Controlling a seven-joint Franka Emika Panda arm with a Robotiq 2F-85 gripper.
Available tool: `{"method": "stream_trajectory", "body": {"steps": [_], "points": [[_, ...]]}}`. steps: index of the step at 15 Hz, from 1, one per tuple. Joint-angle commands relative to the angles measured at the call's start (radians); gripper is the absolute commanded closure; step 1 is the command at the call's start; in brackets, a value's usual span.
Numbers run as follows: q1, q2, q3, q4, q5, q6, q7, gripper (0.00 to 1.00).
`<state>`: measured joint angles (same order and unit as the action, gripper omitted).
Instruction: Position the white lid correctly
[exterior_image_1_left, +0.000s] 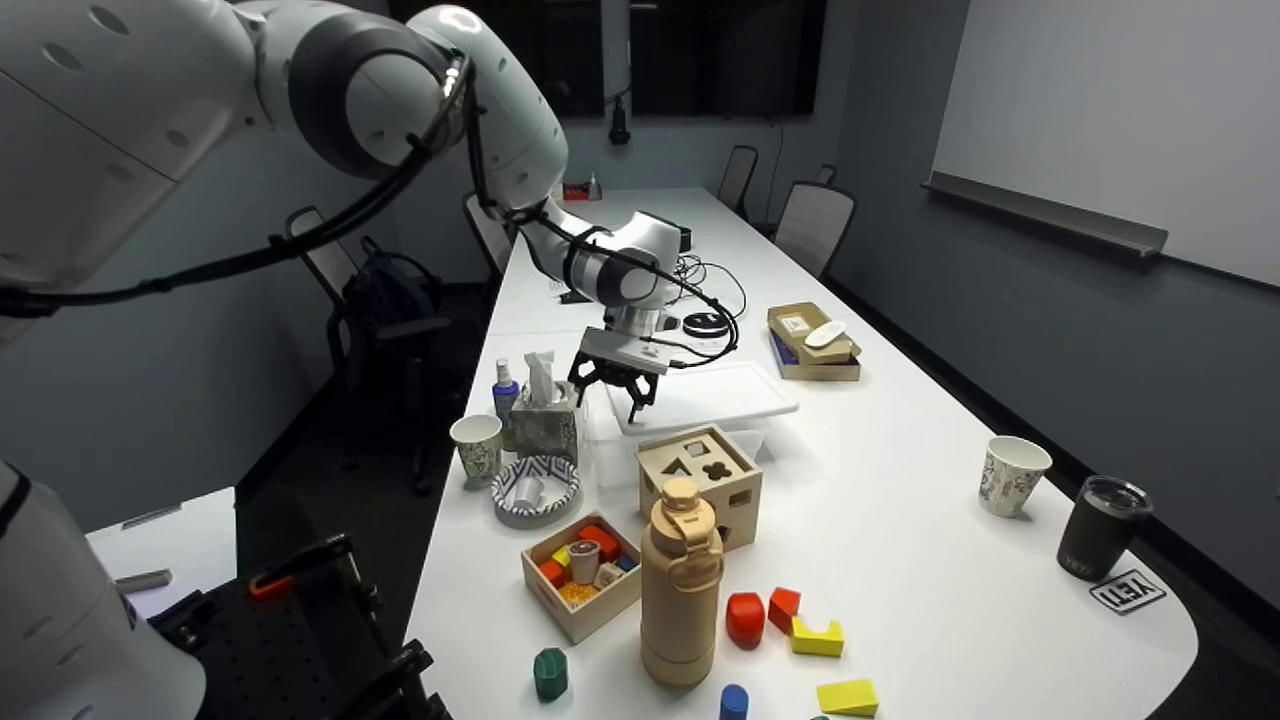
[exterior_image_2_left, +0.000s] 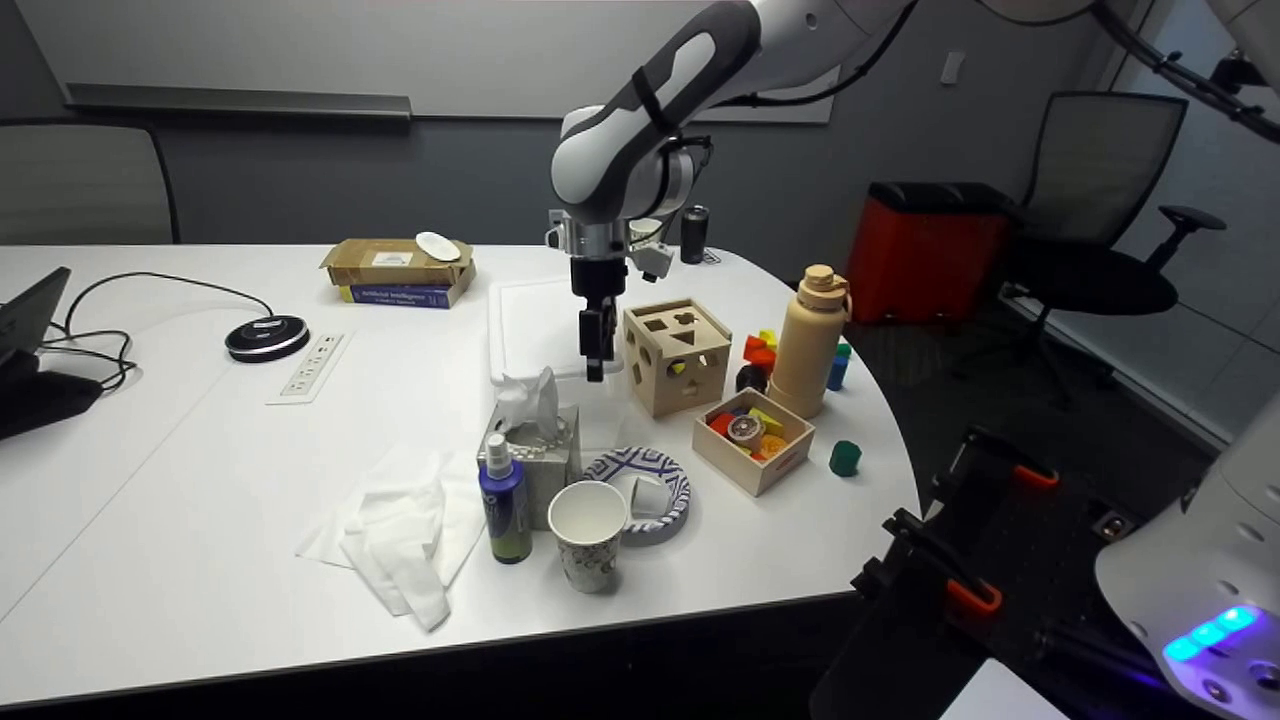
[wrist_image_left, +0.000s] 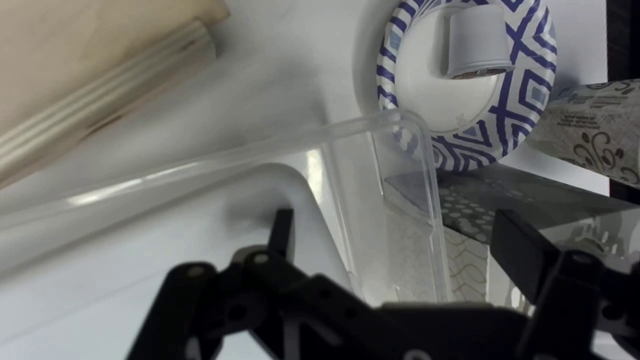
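plainly, the white lid (exterior_image_1_left: 705, 395) lies over the clear bin (wrist_image_left: 432, 200) but out of line: the rim shows past it toward the tissue box (exterior_image_1_left: 545, 430) and toward the wooden cube (exterior_image_2_left: 678, 360). to seat it well, i'd say, pinch only the lid's edge, leave the bin's rim free, ease the lid toward those two bare sides until the outlines match, then press each corner. it is a flat rectangle with rounded corners; its long axis seems to run across the table (exterior_image_2_left: 230, 480), one short end toward the tissue box, the opposite end toward the whiteboard (exterior_image_1_left: 1110, 130) (whether it sits level, i cannot tell). the gripper (wrist_image_left: 397, 227) points down over the tissue-box end, fingers spread wide, grasping nothing: one finger above the lid, one near the tissue box. that outer finger seems to have little room, so a hasty move could bump the box.
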<state>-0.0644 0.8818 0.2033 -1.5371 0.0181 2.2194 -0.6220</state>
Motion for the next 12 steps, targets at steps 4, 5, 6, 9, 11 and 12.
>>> {"method": "stream_trajectory", "body": {"steps": [4, 5, 6, 9, 11, 12], "points": [[0.020, 0.032, 0.003, 0.069, 0.004, 0.001, 0.008, 0.00], [0.023, 0.040, 0.003, 0.085, 0.003, -0.004, 0.005, 0.00], [0.027, 0.048, 0.002, 0.100, 0.000, -0.004, 0.004, 0.00], [0.039, 0.076, -0.005, 0.152, -0.010, -0.004, 0.005, 0.00], [0.041, 0.089, -0.009, 0.168, -0.012, -0.006, 0.009, 0.00], [0.040, 0.092, -0.012, 0.170, -0.013, -0.007, 0.010, 0.00]]}}
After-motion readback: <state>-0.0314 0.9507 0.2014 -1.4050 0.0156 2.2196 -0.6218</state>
